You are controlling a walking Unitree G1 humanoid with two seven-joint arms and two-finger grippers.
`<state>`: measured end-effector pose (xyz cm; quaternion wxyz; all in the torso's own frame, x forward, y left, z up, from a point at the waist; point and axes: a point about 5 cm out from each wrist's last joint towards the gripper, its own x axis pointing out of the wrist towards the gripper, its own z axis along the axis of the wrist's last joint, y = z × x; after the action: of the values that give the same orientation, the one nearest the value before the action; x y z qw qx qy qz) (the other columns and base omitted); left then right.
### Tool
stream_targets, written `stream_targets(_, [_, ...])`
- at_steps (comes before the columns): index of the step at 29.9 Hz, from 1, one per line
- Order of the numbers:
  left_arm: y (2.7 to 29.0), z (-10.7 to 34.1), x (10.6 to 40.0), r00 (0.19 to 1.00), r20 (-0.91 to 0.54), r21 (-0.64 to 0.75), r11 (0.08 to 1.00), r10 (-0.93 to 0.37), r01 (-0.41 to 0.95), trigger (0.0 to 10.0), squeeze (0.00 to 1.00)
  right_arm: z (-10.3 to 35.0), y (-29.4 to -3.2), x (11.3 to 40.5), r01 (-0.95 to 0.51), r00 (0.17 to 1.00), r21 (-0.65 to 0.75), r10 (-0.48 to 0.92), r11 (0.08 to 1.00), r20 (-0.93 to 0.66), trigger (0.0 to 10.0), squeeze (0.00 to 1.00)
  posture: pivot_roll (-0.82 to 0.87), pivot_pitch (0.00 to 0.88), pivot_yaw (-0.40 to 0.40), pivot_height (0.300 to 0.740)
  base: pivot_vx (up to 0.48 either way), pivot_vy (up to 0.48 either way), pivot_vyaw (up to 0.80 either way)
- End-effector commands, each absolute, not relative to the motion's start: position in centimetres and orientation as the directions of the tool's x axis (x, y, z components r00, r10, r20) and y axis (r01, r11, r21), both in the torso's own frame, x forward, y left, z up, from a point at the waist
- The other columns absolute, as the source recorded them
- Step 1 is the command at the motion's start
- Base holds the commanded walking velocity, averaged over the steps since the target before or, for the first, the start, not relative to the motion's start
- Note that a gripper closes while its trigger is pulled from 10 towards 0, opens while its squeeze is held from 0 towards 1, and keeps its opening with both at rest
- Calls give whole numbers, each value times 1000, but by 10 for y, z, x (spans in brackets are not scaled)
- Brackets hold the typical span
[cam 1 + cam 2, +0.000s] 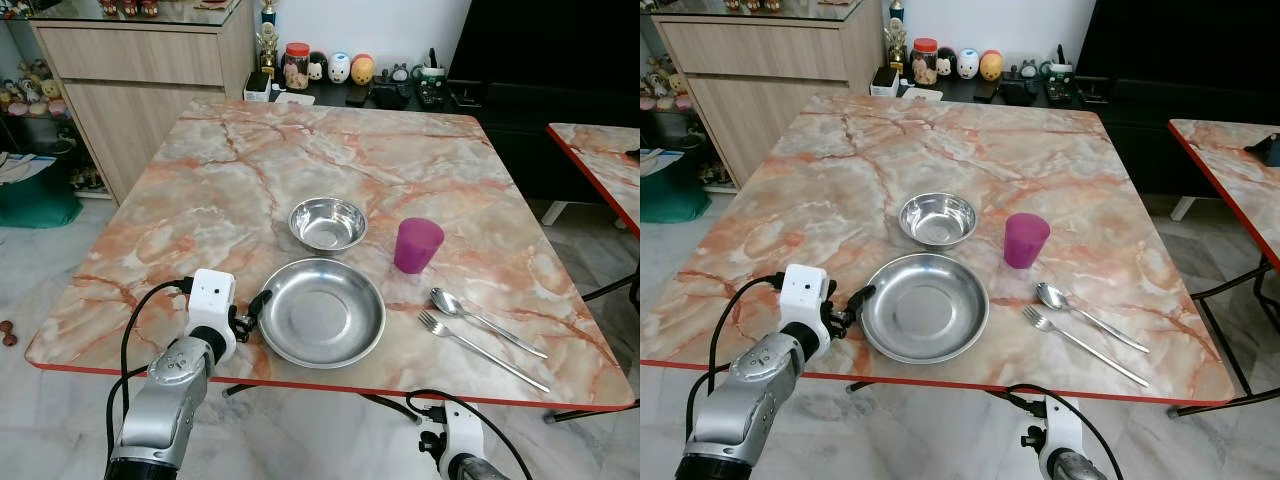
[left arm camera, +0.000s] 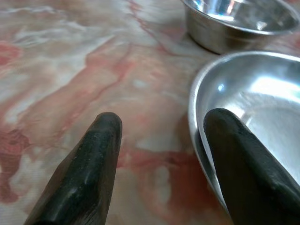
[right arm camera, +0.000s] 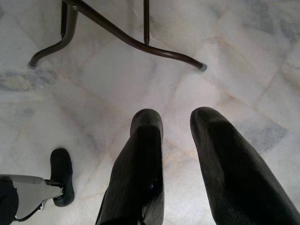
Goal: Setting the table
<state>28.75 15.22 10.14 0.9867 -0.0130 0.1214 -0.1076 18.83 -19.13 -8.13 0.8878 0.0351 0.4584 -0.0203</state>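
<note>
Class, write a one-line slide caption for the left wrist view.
Open left pincer straddles the steel plate's rim on the marble table, bowl behind.

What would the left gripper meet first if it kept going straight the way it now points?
Probably the near rim of the steel plate: the open left gripper straddles it, one finger over the plate, the other over bare table. Beyond sits the steel bowl, though depth is unclear.

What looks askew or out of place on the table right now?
Nothing is spilled or damaged. The fork and spoon lie slanted, not square to the plate. The open left pincer straddles the plate's rim.
</note>
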Motion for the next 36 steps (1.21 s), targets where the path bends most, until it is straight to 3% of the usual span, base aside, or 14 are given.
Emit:
stream_targets(1, [153, 108, 293, 957, -234, -64, 985, -169, 158, 10000, 0, -80, -193, 190, 67, 579, 37, -9, 997, -815, 10000, 0, 153, 0, -68, 740, 0, 0, 0])
stream_targets(2, [153, 108, 293, 957, -234, -64, 985, -169, 158, 10000, 0, -80, -193, 190, 67, 579, 37, -9, 997, -815, 10000, 0, 153, 0, -68, 740, 0, 0, 0])
stream_targets(3, [150, 111, 295, 956, -232, -83, 983, -179, 164, 10000, 1000, -80, -193, 190, 67, 580, 38, -8, 997, -815, 10000, 0, 149, 0, -66, 740, 0, 0, 0])
stream_targets(7, [148, 115, 299, 956, -236, -95, 983, -175, 156, 10000, 1000, -80, -193, 190, 69, 580, 39, -8, 997, -814, 10000, 0, 149, 0, -65, 740, 0, 0, 0])
stream_targets(8, [147, 116, 299, 954, -238, -96, 982, -181, 162, 10000, 671, -80, -193, 190, 69, 580, 39, -8, 997, -814, 10000, 0, 149, 0, -64, 740, 0, 0, 0])
stream_targets(9, [147, 116, 299, 952, -241, -97, 980, -191, 172, 10000, 0, -80, -193, 190, 69, 580, 40, -8, 997, -814, 10000, 0, 148, 0, -63, 740, 0, 0, 0])
stream_targets(15, [145, 117, 299, 948, -247, -122, 977, -203, 177, 10000, 0, -80, -193, 190, 66, 579, 40, -6, 997, -815, 10000, 0, 150, 0, -64, 740, 0, 0, 0])
stream_targets(24, [128, 115, 294, 906, -275, -96, 947, -321, 306, 10000, 0, -80, -193, 190, 60, 579, 39, -3, 997, -816, 10000, 0, 148, 0, -66, 740, 0, 0, 0])
stream_targets(36, [124, 108, 294, 907, -296, -22, 952, -299, 307, 10000, 0, -80, -193, 190, 58, 579, 38, -3, 998, -816, 10000, 0, 143, 0, -66, 740, 0, 0, 0])
